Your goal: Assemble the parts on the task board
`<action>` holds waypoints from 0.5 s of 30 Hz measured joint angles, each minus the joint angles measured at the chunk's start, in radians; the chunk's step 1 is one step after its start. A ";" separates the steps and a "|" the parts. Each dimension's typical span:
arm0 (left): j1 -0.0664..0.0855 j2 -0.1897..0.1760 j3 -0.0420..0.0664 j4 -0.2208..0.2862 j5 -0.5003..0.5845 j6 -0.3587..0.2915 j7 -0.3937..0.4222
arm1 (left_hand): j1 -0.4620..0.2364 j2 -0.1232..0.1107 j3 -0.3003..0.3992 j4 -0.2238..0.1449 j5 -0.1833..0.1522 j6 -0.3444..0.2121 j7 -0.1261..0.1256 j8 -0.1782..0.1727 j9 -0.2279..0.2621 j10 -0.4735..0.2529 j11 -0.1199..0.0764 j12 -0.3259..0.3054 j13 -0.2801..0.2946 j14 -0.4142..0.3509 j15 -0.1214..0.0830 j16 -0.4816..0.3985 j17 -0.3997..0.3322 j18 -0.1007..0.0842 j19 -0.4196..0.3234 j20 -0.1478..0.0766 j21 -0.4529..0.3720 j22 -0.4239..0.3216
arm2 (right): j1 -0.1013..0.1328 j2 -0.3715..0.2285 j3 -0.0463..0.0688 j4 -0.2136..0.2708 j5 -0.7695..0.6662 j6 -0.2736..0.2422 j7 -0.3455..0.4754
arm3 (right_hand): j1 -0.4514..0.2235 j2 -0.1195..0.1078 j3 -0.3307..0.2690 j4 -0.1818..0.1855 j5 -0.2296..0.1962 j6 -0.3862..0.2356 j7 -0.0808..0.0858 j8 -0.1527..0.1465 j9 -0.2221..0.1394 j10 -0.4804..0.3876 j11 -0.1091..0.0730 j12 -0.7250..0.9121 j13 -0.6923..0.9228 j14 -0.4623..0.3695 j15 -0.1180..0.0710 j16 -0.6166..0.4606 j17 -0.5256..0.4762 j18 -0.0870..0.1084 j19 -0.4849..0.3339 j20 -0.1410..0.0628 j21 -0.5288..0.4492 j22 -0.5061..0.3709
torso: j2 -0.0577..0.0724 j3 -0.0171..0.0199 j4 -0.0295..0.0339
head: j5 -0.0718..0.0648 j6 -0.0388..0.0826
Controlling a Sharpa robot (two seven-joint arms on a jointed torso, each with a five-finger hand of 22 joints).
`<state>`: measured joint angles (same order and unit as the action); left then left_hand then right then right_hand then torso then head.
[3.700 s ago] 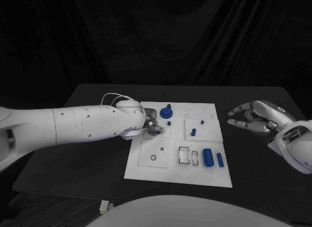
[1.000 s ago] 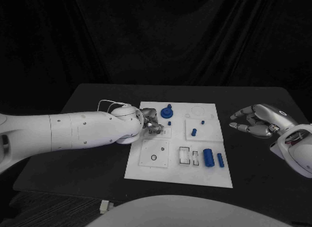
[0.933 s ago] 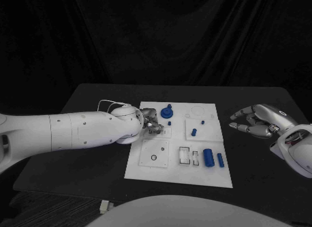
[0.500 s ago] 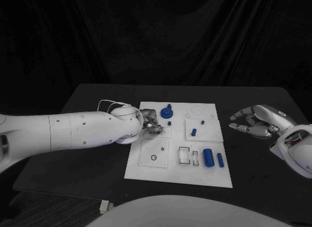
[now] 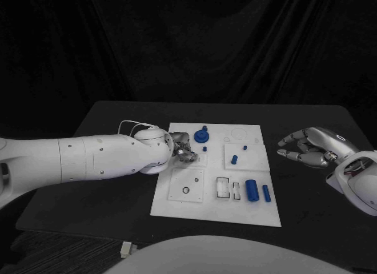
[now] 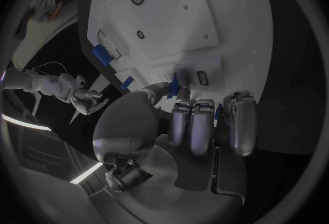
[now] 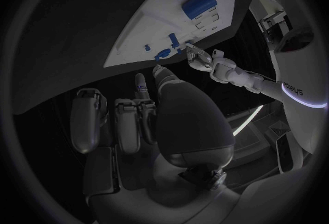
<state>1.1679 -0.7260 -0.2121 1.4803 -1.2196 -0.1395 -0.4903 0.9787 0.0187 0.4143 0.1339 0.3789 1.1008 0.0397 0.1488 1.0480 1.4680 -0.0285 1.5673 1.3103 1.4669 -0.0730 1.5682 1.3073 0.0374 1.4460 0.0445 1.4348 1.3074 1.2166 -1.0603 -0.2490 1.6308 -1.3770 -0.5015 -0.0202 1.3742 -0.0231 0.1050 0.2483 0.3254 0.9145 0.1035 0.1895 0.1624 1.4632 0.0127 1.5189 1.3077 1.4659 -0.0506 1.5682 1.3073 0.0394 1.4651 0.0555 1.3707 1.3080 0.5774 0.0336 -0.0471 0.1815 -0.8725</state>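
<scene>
The left arm reaches in across the black table, and the left hand rests over the far-left part of the task board. Its fingers lie side by side, curled down, and a small blue part shows at their tips against a raised white block of the board; whether the hand actually pinches that part cannot be told.

The task board is a white rectangular plate lying flat in the middle of the table, its surface divided into shallow panels and cut-outs. Along its far edge stand a round blue knob-like part with a short blue peg just behind it, and beside them a pale ring outline. Nearer the middle — two small blue pegs stand upright on a raised panel. On the near half lies a black ring mark, then two rectangular slots, then a thick blue cylinder lying flat with a thinner blue bar just beside it.

The right hand hovers over the table, well apart from the board's right edge — its fingers curled loosely inward around nothing.
</scene>
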 measured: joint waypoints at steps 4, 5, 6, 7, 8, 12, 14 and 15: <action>0.000 -0.001 0.000 0.003 0.000 0.001 -0.001 | 0.000 0.000 0.001 0.001 0.003 0.000 0.000 0.000 0.000 0.000 0.000 0.000 0.000 0.000 0.000 0.000 0.000 0.000 0.000 0.000 0.000 0.000 | 0.000 0.000 0.000 0.000 0.000 0.001 -0.001 | 0.004 0.004 0.003 0.003 0.007 0.000 0.000 0.000 -0.001 0.000 0.000 0.000 0.000 0.000 0.000 0.000 0.000 0.000 0.000 0.000 0.000 0.000 | 0.000 0.0000 0.0000 | 0.001 0.000; 0.000 -0.002 0.000 0.004 -0.001 0.001 -0.001 | 0.000 0.000 0.003 0.003 0.006 0.000 0.000 0.000 -0.001 0.000 0.000 0.000 0.000 0.000 0.000 0.000 0.000 0.000 0.000 0.000 0.000 0.000 | 0.000 0.000 0.000 0.000 0.000 0.002 -0.001 | 0.004 0.004 0.003 0.003 0.007 0.000 0.000 0.000 -0.001 0.000 0.000 0.000 0.000 0.000 0.000 0.000 0.000 0.000 0.000 0.000 0.000 0.000 | 0.000 0.0000 0.0000 | 0.001 0.000; 0.000 -0.002 0.000 0.005 -0.001 0.001 -0.001 | 0.000 0.000 0.003 0.003 0.008 0.000 0.000 0.000 -0.001 0.000 0.000 0.000 0.000 0.000 0.000 0.000 0.000 0.000 0.000 0.000 0.000 0.000 | 0.000 0.000 0.000 -0.001 0.000 0.002 -0.001 | 0.004 0.004 0.005 0.001 0.012 0.000 0.000 0.000 -0.001 0.000 0.000 0.000 0.000 0.000 0.000 0.000 0.000 0.000 0.000 0.000 -0.004 0.000 | 0.000 0.0000 0.0000 | 0.001 0.000; 0.000 -0.002 0.000 0.005 -0.001 0.001 -0.001 | 0.000 0.000 0.003 0.003 0.008 0.000 0.000 0.000 -0.001 0.000 0.000 0.000 0.000 0.000 0.000 0.000 0.000 0.000 0.000 0.000 0.000 0.000 | -0.001 0.000 0.000 -0.001 0.000 0.003 -0.001 | 0.004 0.004 0.006 0.000 0.014 0.000 0.000 0.000 -0.001 0.000 0.000 0.000 0.000 0.000 0.000 0.000 0.000 0.000 0.000 0.000 -0.004 0.000 | 0.000 0.0000 0.0000 | 0.001 0.000; 0.000 -0.002 0.000 0.005 -0.001 0.001 -0.002 | 0.000 0.000 0.003 0.003 0.008 0.000 0.000 0.000 -0.001 0.000 0.000 0.000 0.000 0.000 0.000 0.000 0.000 0.000 0.000 0.000 0.000 0.000 | -0.001 0.000 0.000 -0.001 0.000 0.003 -0.001 | 0.004 0.004 0.006 0.000 0.014 0.000 0.000 0.000 -0.001 0.000 0.000 0.000 0.000 0.000 0.000 0.000 0.000 0.000 0.000 0.000 -0.004 0.000 | 0.000 0.0000 0.0000 | 0.002 0.000; 0.000 -0.002 0.000 0.007 -0.001 0.002 -0.003 | 0.000 0.000 0.005 0.005 0.012 0.000 0.000 0.000 -0.002 0.000 0.000 0.000 0.000 0.000 0.000 0.000 0.000 0.000 0.000 0.000 0.000 0.000 | -0.001 0.001 0.000 -0.001 0.000 0.004 -0.002 | 0.004 0.004 0.008 0.003 0.022 0.000 0.000 0.000 -0.002 0.000 0.000 0.000 0.000 0.000 0.000 0.000 0.000 0.000 0.000 0.000 -0.004 0.000 | 0.000 0.0000 0.0001 | 0.003 0.000; 0.000 -0.002 0.000 0.007 -0.001 0.002 -0.004 | -0.001 0.000 0.006 0.006 0.012 0.000 0.000 0.000 -0.002 0.000 0.000 0.000 0.000 0.000 0.000 0.000 0.000 0.000 0.000 0.000 0.000 0.000 | -0.001 0.001 0.000 -0.001 0.000 0.005 -0.002 | 0.004 0.004 0.010 0.001 0.027 0.000 0.000 0.000 -0.002 0.000 0.000 0.000 0.000 0.000 0.000 0.000 0.000 0.000 0.000 0.000 -0.004 0.000 | 0.000 0.0001 0.0001 | 0.004 0.000; 0.000 -0.002 0.000 0.007 -0.002 0.003 -0.005 | -0.002 0.002 0.006 0.006 0.012 0.002 -0.002 0.000 -0.002 0.000 0.000 0.000 0.000 0.000 0.000 0.000 0.000 0.000 0.000 0.000 0.000 0.000 | -0.001 0.001 0.000 -0.001 0.000 0.006 -0.002 | 0.007 0.007 0.011 0.000 0.029 0.000 0.000 0.000 -0.002 0.000 0.000 -0.004 0.000 0.000 0.000 0.000 0.000 0.000 0.000 0.000 -0.004 0.000 | 0.000 0.0001 0.0001 | 0.004 0.000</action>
<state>1.1679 -0.7284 -0.2120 1.4878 -1.2211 -0.1367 -0.4956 0.9770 0.0204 0.4199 0.1395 0.3913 1.1032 0.0373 0.1487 1.0461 1.4680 -0.0285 1.5673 1.3103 1.4669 -0.0731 1.5681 1.3073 0.0374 1.4460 0.0446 1.4348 1.3073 1.2155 -1.0596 -0.2490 1.6297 -1.3771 -0.4959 -0.0224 1.3809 -0.0164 0.1161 0.2481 0.3547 0.9146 0.1035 0.1895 0.1606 1.4632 0.0127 1.5153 1.3076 1.4659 -0.0506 1.5682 1.3073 0.0394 1.4651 0.0555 1.3669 1.3079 0.5774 0.0337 -0.0470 0.1853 -0.8725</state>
